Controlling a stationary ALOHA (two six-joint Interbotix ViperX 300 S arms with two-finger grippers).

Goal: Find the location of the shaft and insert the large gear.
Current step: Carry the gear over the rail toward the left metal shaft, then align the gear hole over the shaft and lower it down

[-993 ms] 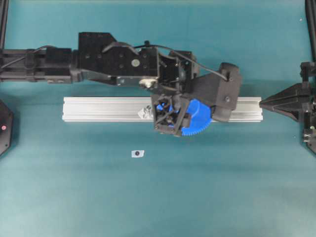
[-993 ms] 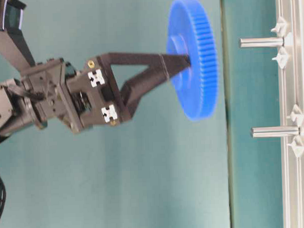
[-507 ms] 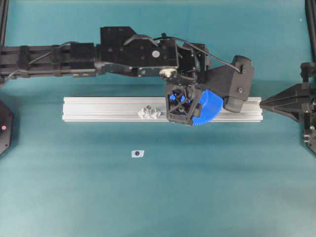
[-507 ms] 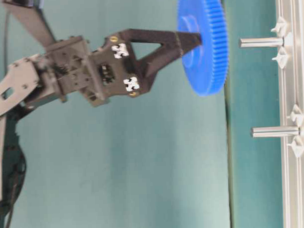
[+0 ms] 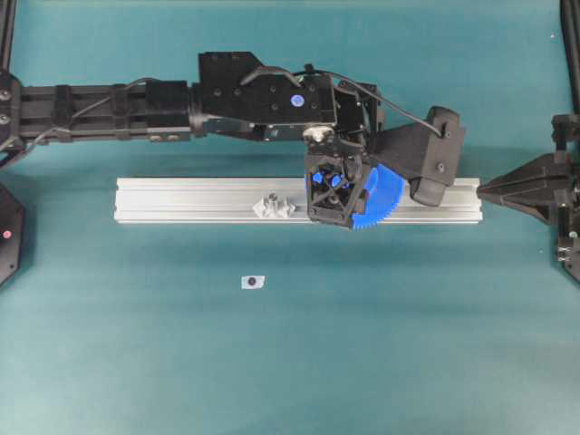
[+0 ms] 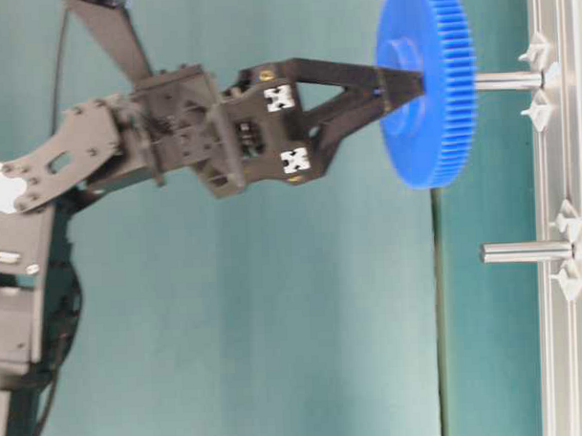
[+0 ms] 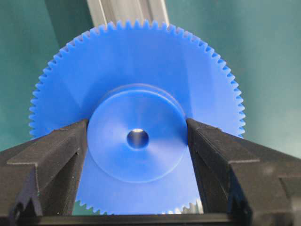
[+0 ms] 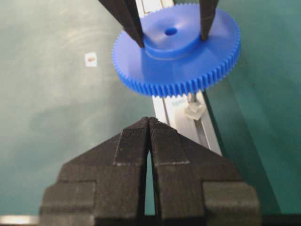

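The left gripper [image 6: 401,80], clenched on the large gear [image 6: 428,84], has swung it toward 3 o'clock onto the shaft [image 6: 508,80] tip, so insertion looks begun.

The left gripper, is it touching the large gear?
Touching. In the left wrist view, the left gripper presses both sides of the large gear at its raised hub.

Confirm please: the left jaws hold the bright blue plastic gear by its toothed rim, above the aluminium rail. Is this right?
Not quite. The left jaws hold the bright blue plastic gear by its raised round hub, not the toothed rim, as the left wrist view shows. It is above the aluminium rail.
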